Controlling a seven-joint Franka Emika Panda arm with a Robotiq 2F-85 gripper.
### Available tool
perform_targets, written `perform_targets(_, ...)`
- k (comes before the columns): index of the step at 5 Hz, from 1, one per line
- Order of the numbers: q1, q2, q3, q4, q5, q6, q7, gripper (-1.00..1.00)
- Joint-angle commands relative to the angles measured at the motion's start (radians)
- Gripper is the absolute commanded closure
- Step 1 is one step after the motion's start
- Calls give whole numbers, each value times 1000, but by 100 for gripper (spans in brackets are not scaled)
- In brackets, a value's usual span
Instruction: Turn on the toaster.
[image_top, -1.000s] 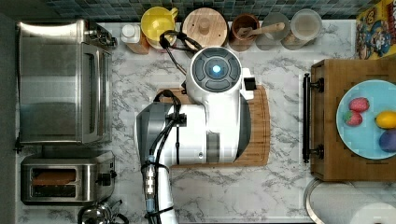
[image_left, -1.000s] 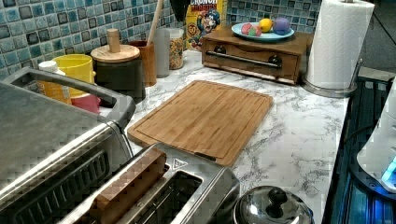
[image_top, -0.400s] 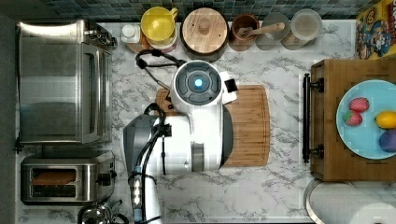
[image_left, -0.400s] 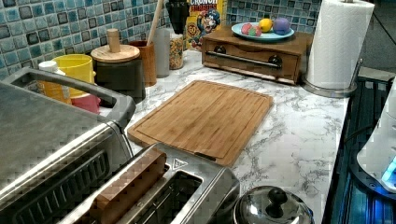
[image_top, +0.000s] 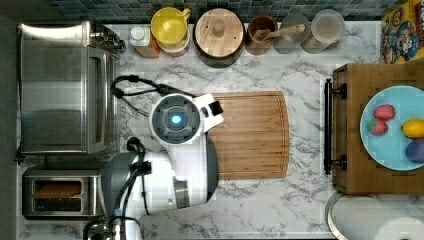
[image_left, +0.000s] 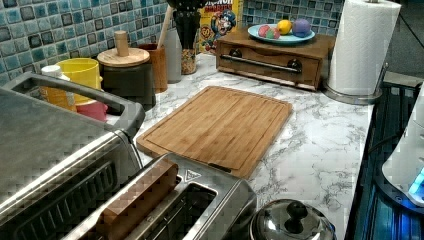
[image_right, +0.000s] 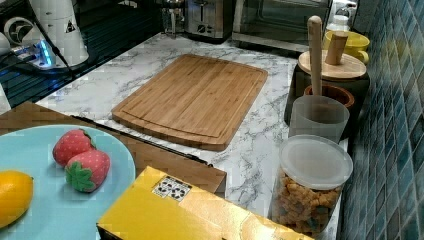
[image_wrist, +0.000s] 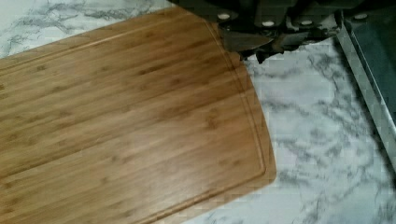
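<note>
Claw (image_wrist: 256, 46) above the cutting board's (image_wrist: 126, 121) edge, fingers apparently closed, empty-handed. Toaster (image_top: 60, 194) well off, beyond the toaster oven (image_top: 65, 87) corner. Risk: sweeping across, arm clips the oven or misses the lever.

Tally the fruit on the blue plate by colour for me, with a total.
Red strawberries: 2
Yellow lemon: 1
Purple fruit: 1
Total: 4, all on the blue plate on the wooden drawer box.
</note>
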Motion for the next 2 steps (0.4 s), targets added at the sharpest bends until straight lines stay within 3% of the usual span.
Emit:
perform_targets(1, 117, -40, 66, -118, 91, 38, -160, 100)
perform_targets(2, 127, -83, 85, -167, 139, 68, -227, 100)
